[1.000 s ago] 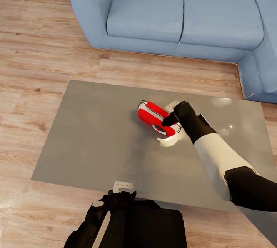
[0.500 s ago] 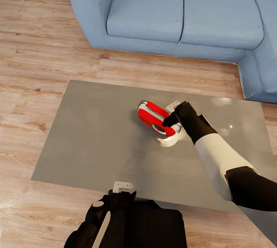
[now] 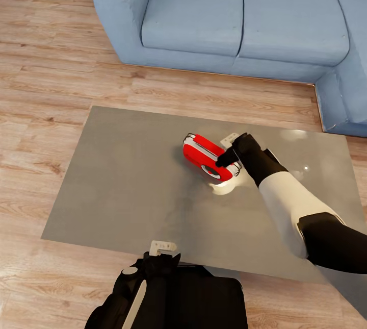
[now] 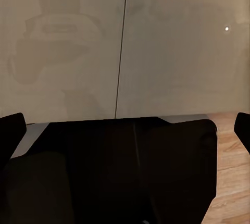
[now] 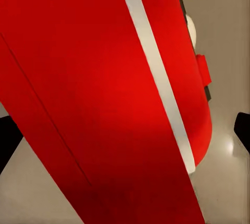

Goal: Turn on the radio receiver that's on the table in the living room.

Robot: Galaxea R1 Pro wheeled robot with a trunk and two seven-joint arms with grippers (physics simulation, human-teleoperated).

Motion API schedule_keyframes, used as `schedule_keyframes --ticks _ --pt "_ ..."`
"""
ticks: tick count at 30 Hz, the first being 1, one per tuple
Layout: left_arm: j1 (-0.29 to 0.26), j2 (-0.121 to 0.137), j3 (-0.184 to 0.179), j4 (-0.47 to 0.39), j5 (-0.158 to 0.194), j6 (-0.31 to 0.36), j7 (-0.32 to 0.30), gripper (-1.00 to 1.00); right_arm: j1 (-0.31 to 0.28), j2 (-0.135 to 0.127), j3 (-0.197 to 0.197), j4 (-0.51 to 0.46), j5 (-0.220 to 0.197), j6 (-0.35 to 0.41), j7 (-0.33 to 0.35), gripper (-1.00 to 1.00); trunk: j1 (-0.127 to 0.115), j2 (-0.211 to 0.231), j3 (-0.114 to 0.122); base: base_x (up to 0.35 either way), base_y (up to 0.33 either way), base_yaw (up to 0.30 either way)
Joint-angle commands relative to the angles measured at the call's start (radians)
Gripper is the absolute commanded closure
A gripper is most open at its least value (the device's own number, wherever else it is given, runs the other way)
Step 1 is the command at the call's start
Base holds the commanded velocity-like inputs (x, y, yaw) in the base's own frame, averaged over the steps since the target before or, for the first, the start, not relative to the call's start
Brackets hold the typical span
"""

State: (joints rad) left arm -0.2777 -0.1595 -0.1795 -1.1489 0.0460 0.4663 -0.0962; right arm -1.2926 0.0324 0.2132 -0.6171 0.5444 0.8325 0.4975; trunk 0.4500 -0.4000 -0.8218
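Observation:
The red radio receiver (image 3: 206, 158) with silver-white trim lies tilted on the grey-brown table (image 3: 127, 181), near its middle. Its round dark dial (image 3: 210, 171) faces the near side. My right gripper (image 3: 224, 158) presses in at the radio's right end from above. In the right wrist view the red body (image 5: 104, 88) is very close, and a dark fingertip (image 5: 8, 140) shows at each edge, so the gripper (image 5: 125, 135) is open. My left gripper (image 3: 153, 268) hangs folded over my dark base by the table's near edge, open with nothing in it (image 4: 125, 125).
A blue L-shaped sofa (image 3: 229, 18) stands beyond the table and wraps round at the right (image 3: 346, 94). Light wood plank floor (image 3: 46, 89) surrounds the table. A pale reflection (image 3: 224, 186) lies on the glossy top beside the radio.
My right arm has shifted slightly, the wrist moving a little farther back and up beside the radio. The radio and the left arm have not moved.

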Motion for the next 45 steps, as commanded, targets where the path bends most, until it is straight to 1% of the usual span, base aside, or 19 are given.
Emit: schedule_keyframes --ticks 1,8,9,25,28,32,33,34,35,36,37,45 --pt "0.000 0.000 0.000 0.000 0.000 0.000 0.000 -1.00 -0.001 0.000 0.000 0.002 0.000 -0.002 0.000 -1.00 0.000 0.000 0.000 0.000 0.000 0.000" --pt "0.000 0.000 0.000 0.000 0.000 0.000 0.000 -1.00 -0.003 0.000 0.000 0.006 0.003 -0.005 0.002 -1.00 0.000 0.000 0.000 0.000 0.000 0.000" --pt "0.000 0.000 0.000 0.000 0.000 0.000 0.000 -1.00 -0.003 0.000 0.000 0.006 0.003 -0.006 0.002 1.00 0.000 0.000 0.000 0.000 0.000 0.000" --pt "0.000 0.000 0.000 0.000 -0.001 0.000 0.000 -1.00 -0.004 -0.003 0.002 0.007 0.004 -0.007 0.003 1.00 0.000 0.000 0.000 0.000 0.000 0.000" --pt "0.000 0.000 0.000 0.000 -0.001 0.000 0.000 -1.00 -0.004 -0.005 0.002 0.006 0.006 -0.007 0.003 1.00 0.000 0.000 0.000 0.000 0.000 0.000" --pt "0.000 0.000 0.000 0.000 -0.001 0.000 0.000 -1.00 -0.004 -0.014 0.000 -0.016 0.006 -0.006 0.004 1.00 0.000 0.000 0.000 0.000 0.000 0.000" --pt "0.000 0.000 0.000 0.000 -0.001 0.000 0.000 -1.00 -0.004 -0.017 0.001 -0.064 0.006 -0.003 0.012 1.00 0.000 0.000 0.000 0.000 0.000 0.000" --pt "0.000 0.000 0.000 0.000 -0.001 0.000 0.000 -1.00 -0.004 -0.018 0.001 -0.082 0.006 -0.002 0.017 1.00 0.000 0.000 0.000 0.000 0.000 0.000" --pt "0.000 0.000 0.000 0.000 -0.001 0.000 0.001 -1.00 -0.004 -0.142 0.040 -0.804 0.001 0.215 0.243 1.00 0.000 0.000 0.000 0.000 0.000 0.000" --pt "0.000 0.000 0.000 0.000 -0.002 0.000 0.001 -1.00 -0.004 -0.152 0.077 -0.832 0.000 0.215 0.247 1.00 0.000 0.000 0.000 0.000 0.000 0.000" --pt "0.000 0.000 0.000 0.000 -0.002 0.000 0.001 -1.00 -0.004 -0.155 0.083 -0.836 0.000 0.215 0.247 1.00 0.000 0.000 0.000 0.000 0.000 0.000" --pt "0.000 0.001 0.000 0.000 -0.002 0.000 0.001 -1.00 -0.004 -0.160 0.094 -0.839 -0.001 0.215 0.248 1.00 0.000 0.000 0.000 0.000 0.000 0.000"
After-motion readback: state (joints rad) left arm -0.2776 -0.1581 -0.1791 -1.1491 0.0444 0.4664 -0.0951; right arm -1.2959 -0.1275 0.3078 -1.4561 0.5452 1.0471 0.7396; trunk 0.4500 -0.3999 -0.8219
